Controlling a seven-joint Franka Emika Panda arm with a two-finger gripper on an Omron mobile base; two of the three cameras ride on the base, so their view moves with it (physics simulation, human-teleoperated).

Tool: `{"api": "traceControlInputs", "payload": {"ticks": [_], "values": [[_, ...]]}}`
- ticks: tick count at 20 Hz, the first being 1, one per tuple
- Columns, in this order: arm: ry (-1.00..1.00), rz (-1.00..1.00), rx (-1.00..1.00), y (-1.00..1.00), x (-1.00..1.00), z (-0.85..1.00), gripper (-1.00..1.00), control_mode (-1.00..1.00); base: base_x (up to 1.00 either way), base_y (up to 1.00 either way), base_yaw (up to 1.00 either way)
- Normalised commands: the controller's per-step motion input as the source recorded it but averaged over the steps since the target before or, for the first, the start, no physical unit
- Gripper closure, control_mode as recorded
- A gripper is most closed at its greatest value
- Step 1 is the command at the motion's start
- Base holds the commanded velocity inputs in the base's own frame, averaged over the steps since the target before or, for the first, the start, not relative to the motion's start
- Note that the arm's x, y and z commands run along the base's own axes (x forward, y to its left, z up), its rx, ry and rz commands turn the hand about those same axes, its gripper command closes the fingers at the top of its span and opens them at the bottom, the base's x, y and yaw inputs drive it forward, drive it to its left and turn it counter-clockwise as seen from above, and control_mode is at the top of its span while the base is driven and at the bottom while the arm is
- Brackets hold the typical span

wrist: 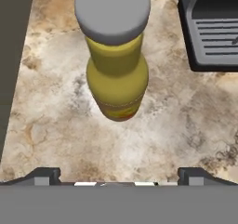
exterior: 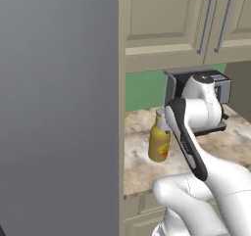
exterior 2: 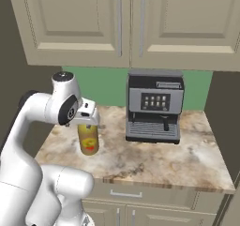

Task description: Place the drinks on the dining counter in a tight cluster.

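Note:
One of the drinks, a large amber-yellow bottle [wrist: 116, 69] with a grey cap, stands upright on a short marbled counter [exterior 2: 154, 159] under beige cabinets. It also appears in the left base view as the bottle [exterior: 159, 143] and in the right base view as the bottle [exterior 2: 89, 141]. My gripper [wrist: 118, 175] hangs beside the bottle's neck, pointing down, with its jaws open wide and nothing between them. In the right base view the gripper [exterior 2: 88, 122] sits in front of the bottle's top and hides the cap. The dining counter is out of view.
A grey coffee machine [exterior 2: 154, 105] stands to the right of the bottle, close to it in the hand view as the coffee machine [wrist: 214, 28]. Beige upper cabinets [exterior 2: 117, 23] hang low above. A tall grey panel [exterior: 59, 107] bounds the counter's left end.

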Motion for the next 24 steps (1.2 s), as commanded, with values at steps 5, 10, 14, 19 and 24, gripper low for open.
{"api": "traceControlInputs", "payload": {"ticks": [5,10,14,19,24], "values": [[-0.24,0.0,0.15,0.02,0.1,0.14,-1.0,-1.0,0.0,0.0,0.0],[-0.12,0.0,0.02,0.0,0.15,0.38,-1.0,-1.0,0.0,0.0,0.0],[0.07,0.0,-0.01,0.0,0.13,0.49,-1.0,-1.0,0.0,0.0,0.0],[0.13,0.0,-0.01,0.0,0.37,0.09,-1.0,-1.0,0.0,0.0,0.0],[0.0,0.0,0.0,0.0,0.38,-0.18,-1.0,-1.0,0.0,0.0,0.0]]}}
